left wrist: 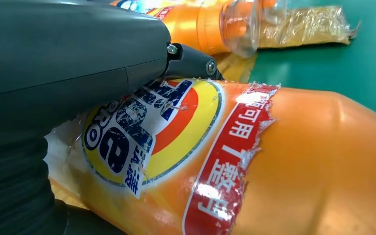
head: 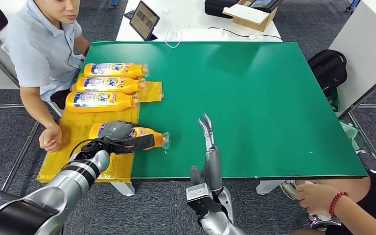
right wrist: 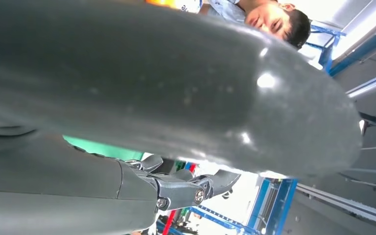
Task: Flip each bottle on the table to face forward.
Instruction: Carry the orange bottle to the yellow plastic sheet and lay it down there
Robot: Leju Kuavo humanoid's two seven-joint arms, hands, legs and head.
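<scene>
An orange detergent bottle (head: 152,139) lies on its side at the near left, cap pointing right over the green table (head: 254,98). My left hand (head: 116,137) lies over it and grips its body. In the left wrist view the bottle (left wrist: 298,161) shows its round blue and yellow label facing up, with my left hand (left wrist: 68,63) pressed on it. Three more orange bottles (head: 108,84) lie in a row at the back left, labels up. My right hand (head: 208,147) is open, fingers straight, above the table's front edge; in the right wrist view it (right wrist: 152,98) holds nothing.
A yellow mat (head: 78,161) covers the table's left edge under the bottles. A person sits at the left with a fist (head: 51,138) on the mat. Another person's hand (head: 318,196) is at the lower right. A tablet (head: 143,19) stands on the white table behind.
</scene>
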